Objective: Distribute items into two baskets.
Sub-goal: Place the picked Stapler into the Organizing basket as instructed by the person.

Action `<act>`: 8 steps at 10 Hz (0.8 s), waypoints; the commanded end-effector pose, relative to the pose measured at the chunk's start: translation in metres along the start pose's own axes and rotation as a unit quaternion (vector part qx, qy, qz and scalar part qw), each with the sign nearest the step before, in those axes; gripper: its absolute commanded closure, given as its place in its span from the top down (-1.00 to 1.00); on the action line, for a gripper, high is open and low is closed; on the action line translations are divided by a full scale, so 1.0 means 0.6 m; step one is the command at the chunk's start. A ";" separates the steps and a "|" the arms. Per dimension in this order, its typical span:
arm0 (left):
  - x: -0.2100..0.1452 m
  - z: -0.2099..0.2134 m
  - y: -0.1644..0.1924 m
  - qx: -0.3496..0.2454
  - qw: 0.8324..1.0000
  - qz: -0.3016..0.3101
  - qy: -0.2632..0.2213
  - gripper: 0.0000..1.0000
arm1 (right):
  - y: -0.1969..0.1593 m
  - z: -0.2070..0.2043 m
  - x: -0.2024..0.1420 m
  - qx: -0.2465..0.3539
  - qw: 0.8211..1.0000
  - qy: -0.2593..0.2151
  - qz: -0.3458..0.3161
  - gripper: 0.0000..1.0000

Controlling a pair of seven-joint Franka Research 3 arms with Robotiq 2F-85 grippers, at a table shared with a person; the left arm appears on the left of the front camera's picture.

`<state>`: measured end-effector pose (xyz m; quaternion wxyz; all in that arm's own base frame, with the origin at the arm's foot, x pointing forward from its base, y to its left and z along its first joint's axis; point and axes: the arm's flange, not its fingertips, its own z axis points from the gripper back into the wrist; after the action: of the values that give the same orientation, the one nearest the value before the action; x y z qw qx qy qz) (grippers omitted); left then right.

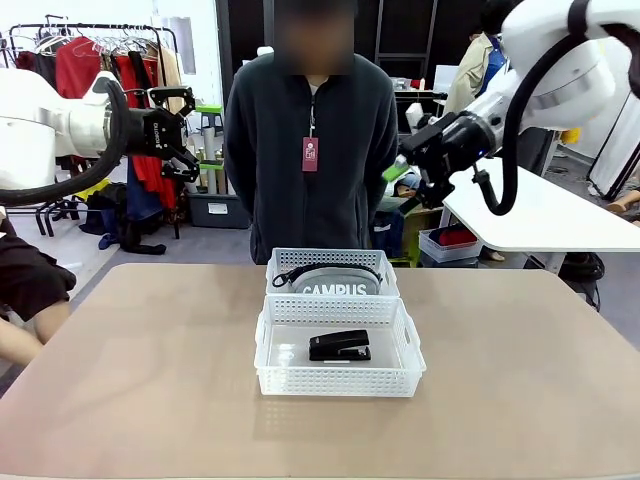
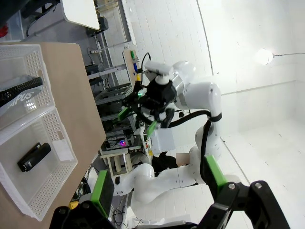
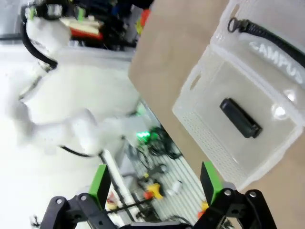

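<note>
Stapler (image 1: 339,347) in near basket (image 1: 338,381), pouch (image 1: 335,281) behind; left claw (image 1: 183,135), right claw (image 1: 410,170) raised, both released.

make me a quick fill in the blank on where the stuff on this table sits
1. The black stapler lies in the basket ____ the robot.
2. The grey pouch in the far basket bears the word ____.
3. The two baskets stand ____ each other.
4. The left claw and the right claw hold ____.

Missing words: nearer; CAMPUS; touching; nothing
</note>
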<state>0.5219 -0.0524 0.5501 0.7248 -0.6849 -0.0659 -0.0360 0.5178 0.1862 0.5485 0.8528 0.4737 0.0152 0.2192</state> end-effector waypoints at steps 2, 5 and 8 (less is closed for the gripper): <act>-0.002 0.002 -0.005 0.001 1.000 0.004 0.000 1.00 | 0.005 0.077 0.019 0.084 0.983 -0.131 -0.094 1.00; -0.002 0.002 -0.005 0.001 1.000 0.004 0.000 1.00 | -0.019 0.165 0.033 0.141 0.962 -0.196 -0.124 1.00; -0.002 0.002 -0.005 0.001 1.000 0.004 0.000 1.00 | -0.089 0.218 0.046 0.203 0.953 -0.189 -0.122 1.00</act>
<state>0.5219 -0.0524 0.5500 0.7248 -0.6849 -0.0658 -0.0359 0.5799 0.0727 0.5873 0.7648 0.6426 -0.0475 0.0024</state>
